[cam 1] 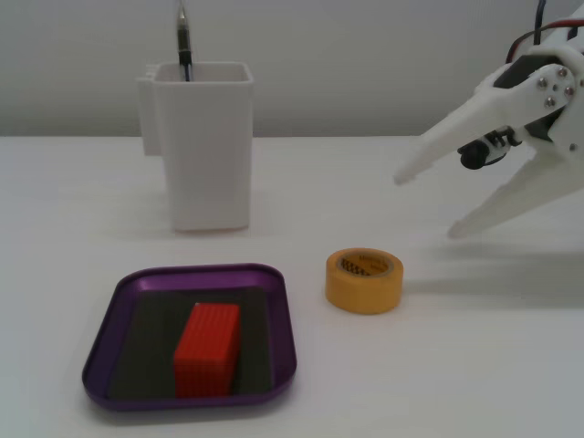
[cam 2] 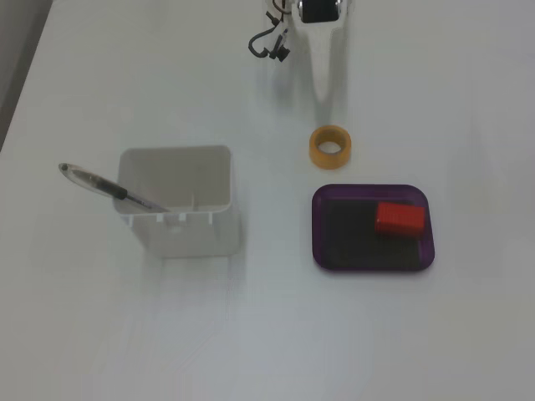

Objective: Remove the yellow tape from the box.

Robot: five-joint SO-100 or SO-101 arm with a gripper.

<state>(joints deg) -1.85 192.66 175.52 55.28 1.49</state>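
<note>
The yellow tape (cam 1: 364, 279) (cam 2: 331, 146) lies flat on the white table, outside the box and just beyond one of its corners. The box (cam 1: 102, 354) (cam 2: 318, 227) is a shallow purple tray with a dark floor, holding only a red ribbed block (cam 1: 208, 349) (cam 2: 400, 218). My white gripper (cam 1: 424, 207) (cam 2: 326, 93) hangs open and empty above the table. In a fixed view it is up and to the right of the tape; in the other, its fingers point down toward the roll from the top edge, stopping short of it.
A tall white container (cam 1: 203, 146) (cam 2: 175, 200) stands on the table, behind the tray in one fixed view and left of it in the other, with a pen (cam 1: 183, 41) (cam 2: 109, 190) leaning in it. A dark cable (cam 2: 272, 46) loops near the arm's base.
</note>
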